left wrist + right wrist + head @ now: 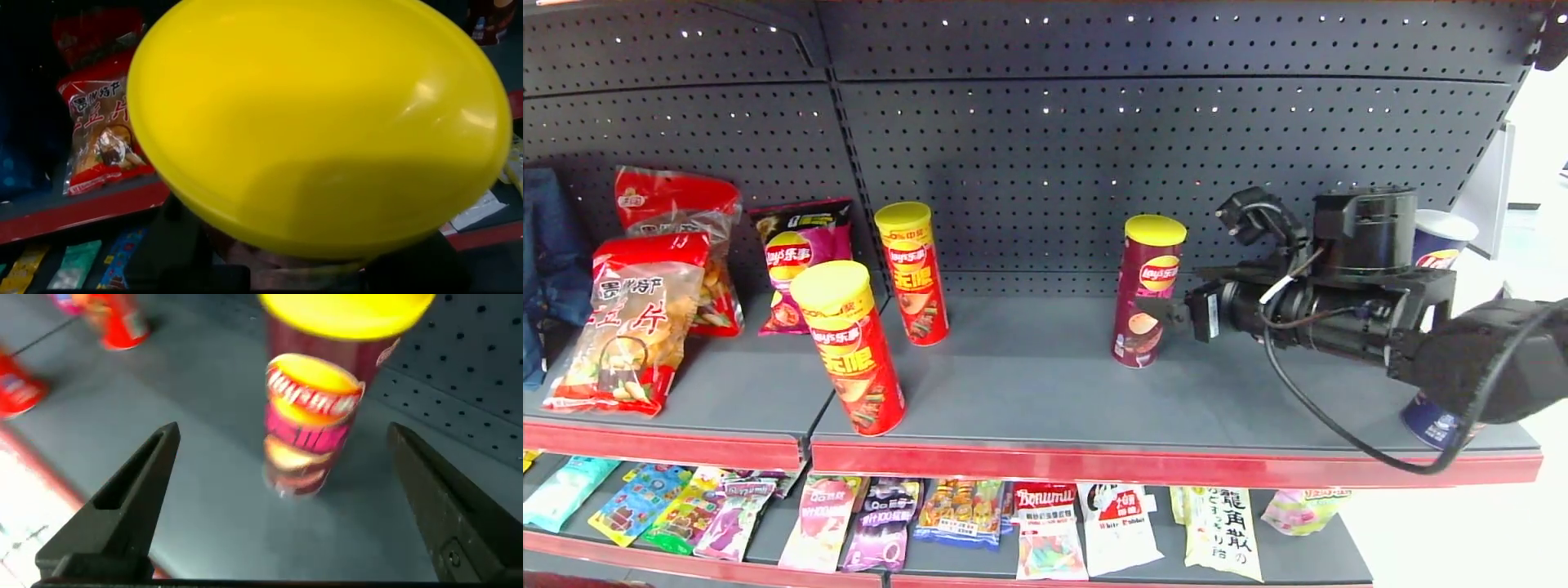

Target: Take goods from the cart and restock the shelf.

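The right hand [282, 433], spread wide and empty, flanks the maroon can [1147, 290] standing upright on the shelf [1029, 384]; it is still moving in, so next it should close on the can without tipping it.

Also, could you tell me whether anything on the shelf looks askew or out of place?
The front red can stands close to the shelf's front edge and looks tilted, its top leaning left, while the maroon can farther back stands nearly upright.
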